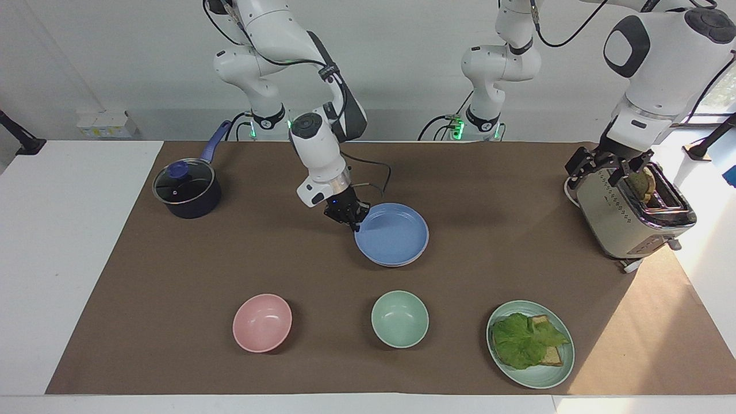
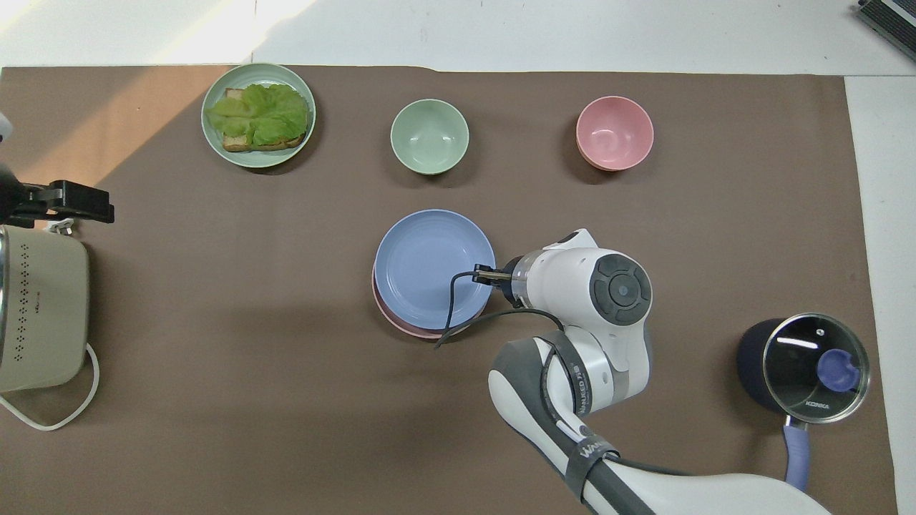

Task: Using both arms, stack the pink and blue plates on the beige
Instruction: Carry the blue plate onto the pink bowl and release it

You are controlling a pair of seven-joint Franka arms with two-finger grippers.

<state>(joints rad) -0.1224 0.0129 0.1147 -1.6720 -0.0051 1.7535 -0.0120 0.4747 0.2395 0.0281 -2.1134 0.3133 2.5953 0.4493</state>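
The facing view looks from high across the table toward the robots; the overhead view looks steeply down from their end. Both share the brown mat (image 1: pixel 494 172) around the right gripper (image 1: pixel 352 221).

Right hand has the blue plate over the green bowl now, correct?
No. In the overhead view the right hand holds the blue plate over the pink plate, whose rim peeks out beneath. The green bowl sits apart.
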